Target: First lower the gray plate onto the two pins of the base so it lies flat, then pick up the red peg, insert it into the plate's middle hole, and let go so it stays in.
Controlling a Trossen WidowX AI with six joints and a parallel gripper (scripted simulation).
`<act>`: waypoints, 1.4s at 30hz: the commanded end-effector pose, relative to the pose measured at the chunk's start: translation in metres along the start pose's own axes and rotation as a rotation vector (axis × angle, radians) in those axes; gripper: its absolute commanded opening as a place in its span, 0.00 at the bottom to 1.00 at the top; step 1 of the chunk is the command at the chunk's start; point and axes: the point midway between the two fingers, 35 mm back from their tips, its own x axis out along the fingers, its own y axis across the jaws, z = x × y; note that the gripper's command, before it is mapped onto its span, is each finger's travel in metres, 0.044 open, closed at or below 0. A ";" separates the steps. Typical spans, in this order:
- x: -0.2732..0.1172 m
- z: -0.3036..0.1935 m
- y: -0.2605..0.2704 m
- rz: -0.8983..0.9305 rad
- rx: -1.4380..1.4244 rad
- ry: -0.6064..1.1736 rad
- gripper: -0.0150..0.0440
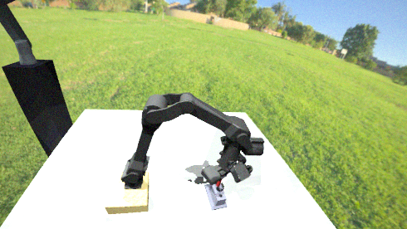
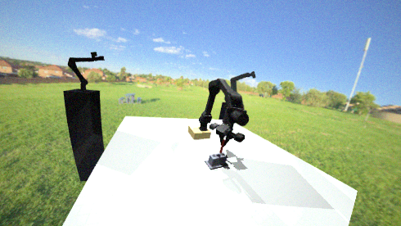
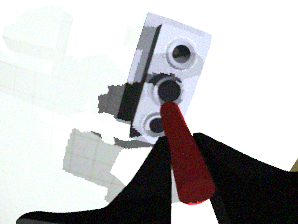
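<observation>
I count one red peg (image 3: pixel 182 159) in my claw (image 3: pixel 186 189), one gray plate (image 3: pixel 169 83) with three holes, and one white table (image 1: pixel 83 166).

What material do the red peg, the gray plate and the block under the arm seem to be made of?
Red peg, held in the hand: smooth, uniform matte red, perhaps plastic. Gray plate: pale, flat, with dark round holes; painted metal or plastic, the look leaves it open. Block under the arm: light tan, matte, possibly wood, though no grain shows.
</observation>
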 end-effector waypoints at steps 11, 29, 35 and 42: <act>-0.001 0.011 -0.002 0.005 -0.002 0.001 0.25; -0.001 0.011 -0.003 0.005 -0.001 0.000 0.25; -0.001 0.012 -0.003 0.004 0.002 -0.004 0.25; -0.001 0.010 -0.002 0.004 0.002 -0.004 0.25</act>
